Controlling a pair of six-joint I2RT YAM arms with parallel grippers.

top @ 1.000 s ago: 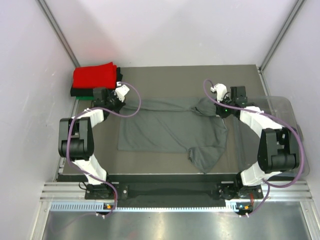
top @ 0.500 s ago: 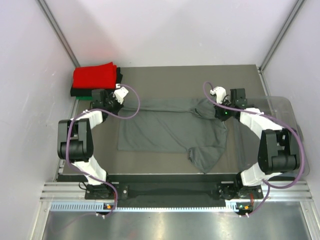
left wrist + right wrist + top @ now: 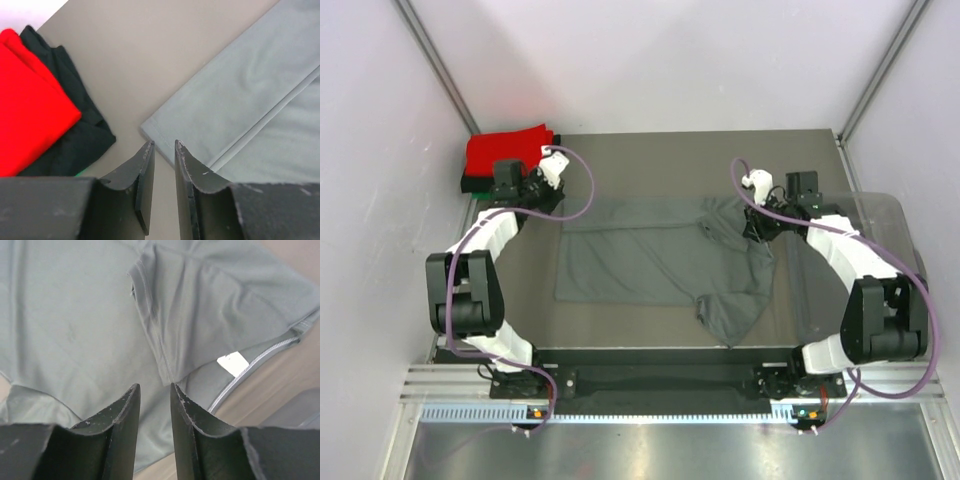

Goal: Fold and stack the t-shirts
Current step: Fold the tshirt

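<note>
A dark grey t-shirt [image 3: 650,255] lies spread on the table, one sleeve hanging toward the near edge. My left gripper [image 3: 548,197] hovers open by a narrow gap at the shirt's far left corner [image 3: 150,125], with the shirt's edge and table showing between its fingers [image 3: 145,170]. My right gripper [image 3: 757,224] hovers open over the folded-in sleeve and collar area [image 3: 200,315], near the white label [image 3: 232,363], holding nothing. A folded red t-shirt [image 3: 505,150] tops a black one [image 3: 75,130] at the far left corner.
A clear plastic bin [image 3: 890,215] stands at the table's right edge, just behind my right arm. The stack of folded shirts sits close to my left wrist. White walls enclose the table on three sides.
Both grippers were shut on the grey shirt's far edge and have now opened and let it go. The left one has lifted; the right has lifted slightly.
</note>
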